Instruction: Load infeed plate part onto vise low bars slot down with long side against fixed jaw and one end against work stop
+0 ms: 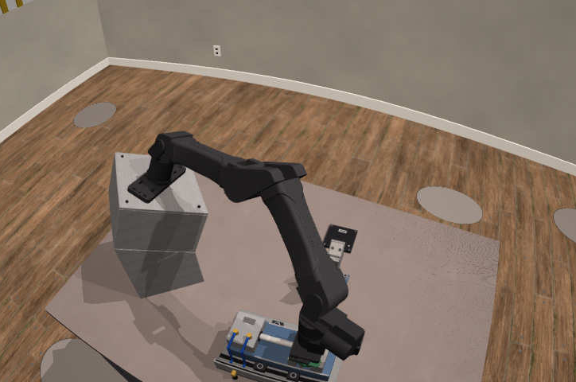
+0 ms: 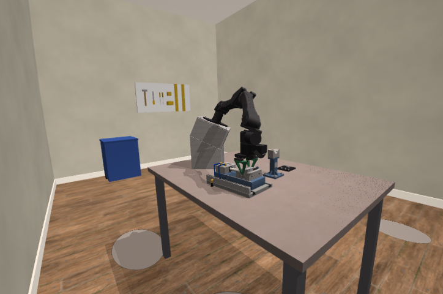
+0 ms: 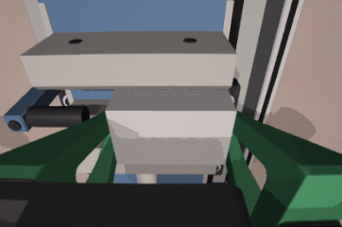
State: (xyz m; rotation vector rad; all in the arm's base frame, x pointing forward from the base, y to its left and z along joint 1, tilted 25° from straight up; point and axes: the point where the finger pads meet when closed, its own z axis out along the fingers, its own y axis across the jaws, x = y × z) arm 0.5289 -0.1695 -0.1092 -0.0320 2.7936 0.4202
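Observation:
In the wrist view my gripper (image 3: 171, 113) is shut on the part (image 3: 171, 125), a grey block, with one green finger on each end. The part's top face shows no slot. It sits low in the open vise (image 1: 270, 356) (image 2: 239, 182), and its long side seems to touch the fixed jaw (image 3: 131, 66), a grey bar with two holes. The work stop (image 3: 56, 114), a short dark rod, points at the part's left end; a small gap seems to remain. In the top and exterior views the gripper (image 1: 313, 360) (image 2: 245, 165) is down between the jaws and the arm hides the part.
The air cylinder (image 1: 249, 331) sits at the vise's left end. The V-block (image 1: 336, 249) (image 2: 273, 161) and the bare black infeed plate (image 1: 341, 235) (image 2: 286, 168) stand behind the vise. The arm's grey pedestal (image 1: 156, 225) (image 2: 208, 142) is at the table's far left.

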